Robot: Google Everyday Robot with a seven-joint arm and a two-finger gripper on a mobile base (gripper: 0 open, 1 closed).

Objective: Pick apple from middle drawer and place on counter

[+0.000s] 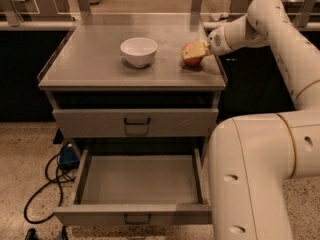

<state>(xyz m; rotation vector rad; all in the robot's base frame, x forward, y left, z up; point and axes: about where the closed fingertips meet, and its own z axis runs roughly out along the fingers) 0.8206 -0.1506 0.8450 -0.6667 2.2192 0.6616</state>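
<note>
The apple (188, 55), small and red-orange, rests on the grey counter (95, 64) near its right edge. My gripper (195, 50) reaches in from the right and is open at the apple, one pale finger lying across its right side. The middle drawer (140, 181) is pulled out below and its grey tray holds nothing.
A white bowl (138, 50) stands on the counter to the left of the apple. The upper drawer front (135, 122) is closed. Black cables and a blue object (65, 159) lie on the floor at the left. My white arm and base (255, 174) fill the right side.
</note>
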